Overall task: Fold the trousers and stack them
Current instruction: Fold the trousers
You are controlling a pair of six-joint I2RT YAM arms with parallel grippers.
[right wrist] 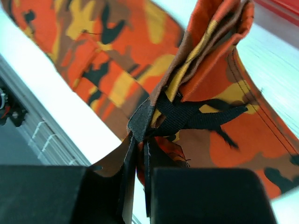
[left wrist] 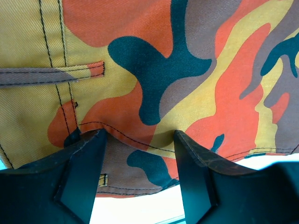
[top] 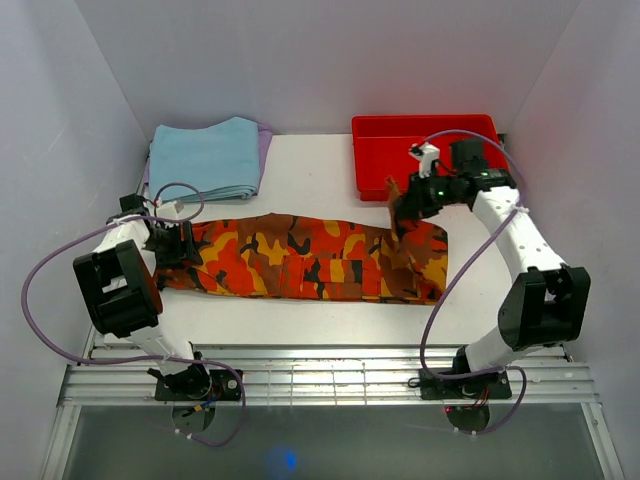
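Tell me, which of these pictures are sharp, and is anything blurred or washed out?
Top external: evenly lit and sharp, with hardly any shadow around the trousers. Left wrist: the weave is crisp, but the table strip below blows out white. Right wrist: the pinched fold and black strap are sharp; the far cloth and red tray blur.

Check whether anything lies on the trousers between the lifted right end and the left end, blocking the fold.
Nothing visible. The right gripper pinches the right end of the trousers; their span toward the left gripper is bare. The blue cloth and red tray sit behind, off that path.
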